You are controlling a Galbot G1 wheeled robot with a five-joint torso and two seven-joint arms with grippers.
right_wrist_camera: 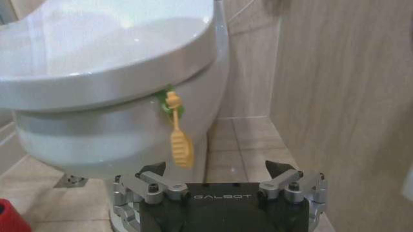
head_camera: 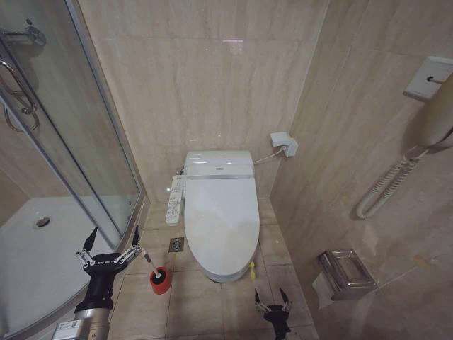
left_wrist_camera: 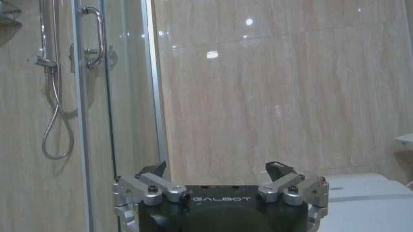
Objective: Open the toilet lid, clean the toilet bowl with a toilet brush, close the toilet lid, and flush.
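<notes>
Toilet lid [head_camera: 221, 212]: down, closed, long axis pointing toward robot.
Yellow-green strap [right_wrist_camera: 179, 133]: hanging at lid's front edge, just ahead of right gripper [right_wrist_camera: 219, 171].
Right gripper: nearer, fingers spread, empty.
Left gripper [head_camera: 111, 245]: raised beside toilet brush [head_camera: 153, 268], fingers spread, empty.

Beige tiled walls [head_camera: 212, 78] and floor [head_camera: 191, 304], glass shower door [head_camera: 85, 142].
</notes>
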